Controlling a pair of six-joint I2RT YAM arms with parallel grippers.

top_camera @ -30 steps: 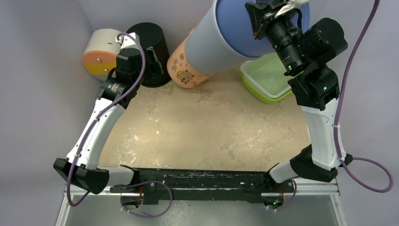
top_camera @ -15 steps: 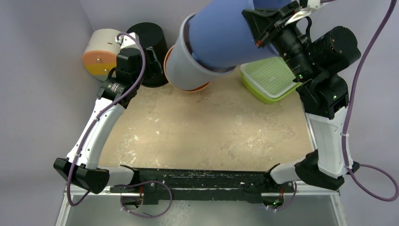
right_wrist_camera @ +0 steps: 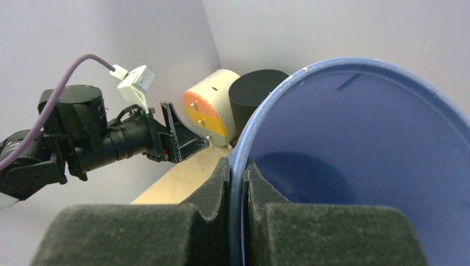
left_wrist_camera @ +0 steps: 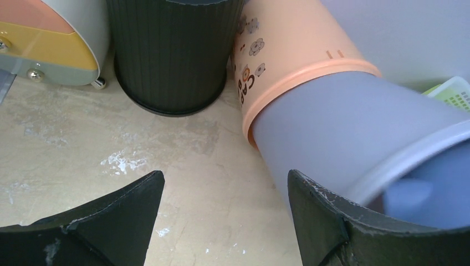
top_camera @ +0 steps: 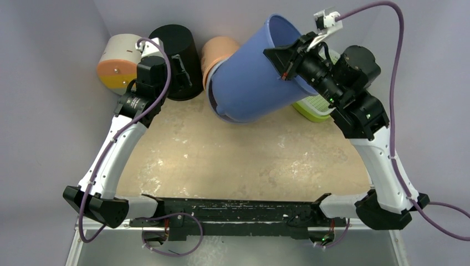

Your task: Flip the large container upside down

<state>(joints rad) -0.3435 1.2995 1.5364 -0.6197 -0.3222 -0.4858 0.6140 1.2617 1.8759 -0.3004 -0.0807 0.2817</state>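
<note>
Upper centre of the overhead view, the large blue container (top_camera: 249, 83) hangs tipped on a slant, its closed base low and toward the left, its open mouth raised toward the upper right. It looks partway over: neither upright nor yet mouth-down, and the base sits inside a grey container. The right gripper (right_wrist_camera: 237, 174) is clamped on the rim, one finger inside the wall and one outside, the thin blue edge pinched between them in the right wrist view. Holding it by the lip makes sense: a wall that wide will not fit between the jaws, and a rim pinch lets the wrist roll swing the whole thing about. Just behind the base, an orange cup (top_camera: 217, 51) is tipped too, part hidden by the blue wall; the grey container is pushed into its mouth, so the turn risks moving both. To the right and beneath the mouth sits a green basket (top_camera: 313, 108), likewise close under the swing. Left of the orange cup stands a black bin (top_camera: 180, 55), and further left a white and orange drum (top_camera: 117, 67). The left gripper (left_wrist_camera: 224, 185) hovers near the black bin with its jaws wide apart and nothing between them, seemingly kept clear of the turn.
</note>
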